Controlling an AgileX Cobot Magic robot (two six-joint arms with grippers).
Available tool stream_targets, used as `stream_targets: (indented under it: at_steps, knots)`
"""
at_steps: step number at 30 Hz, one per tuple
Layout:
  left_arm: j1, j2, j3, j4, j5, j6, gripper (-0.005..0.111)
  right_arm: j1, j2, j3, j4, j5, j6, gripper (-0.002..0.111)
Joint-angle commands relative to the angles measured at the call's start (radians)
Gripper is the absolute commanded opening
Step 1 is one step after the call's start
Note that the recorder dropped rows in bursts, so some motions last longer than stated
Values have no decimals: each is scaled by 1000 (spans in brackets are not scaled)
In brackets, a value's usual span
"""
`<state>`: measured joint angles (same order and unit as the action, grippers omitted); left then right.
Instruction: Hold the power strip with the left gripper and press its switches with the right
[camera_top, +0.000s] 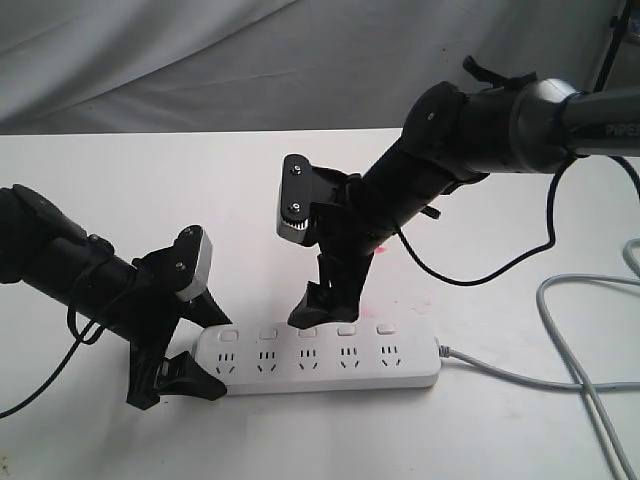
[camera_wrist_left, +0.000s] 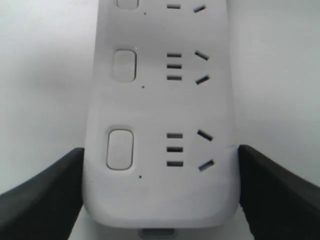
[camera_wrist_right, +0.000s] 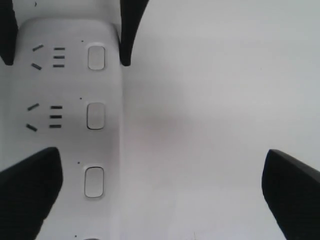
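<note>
Shows the power strip flat on the white counter, near middle, switches along its far edge. Has the left gripper at its left end, jaws clamped on both sides. Puts the right gripper just above the switches, jaws wide apart.

A smooth white desk, evenly lit, runs back to a wrinkled grey fabric backdrop.
</note>
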<state>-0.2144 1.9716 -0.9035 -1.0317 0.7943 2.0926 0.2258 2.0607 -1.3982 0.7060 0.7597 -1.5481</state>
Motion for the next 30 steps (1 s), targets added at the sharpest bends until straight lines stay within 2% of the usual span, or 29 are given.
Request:
stream_targets:
  at_steps: [1,12,30]
  knots:
    - [-6,-3,5,-6,-40,2,0,-7,-11,6,-2,10,10,105]
    - [-6,-3,5,-6,-40,2,0,-121,-11,6,-9,117,24,105]
    - [-6,-3,5,-6,-40,2,0,-124,16,6,-16,106,8,105]
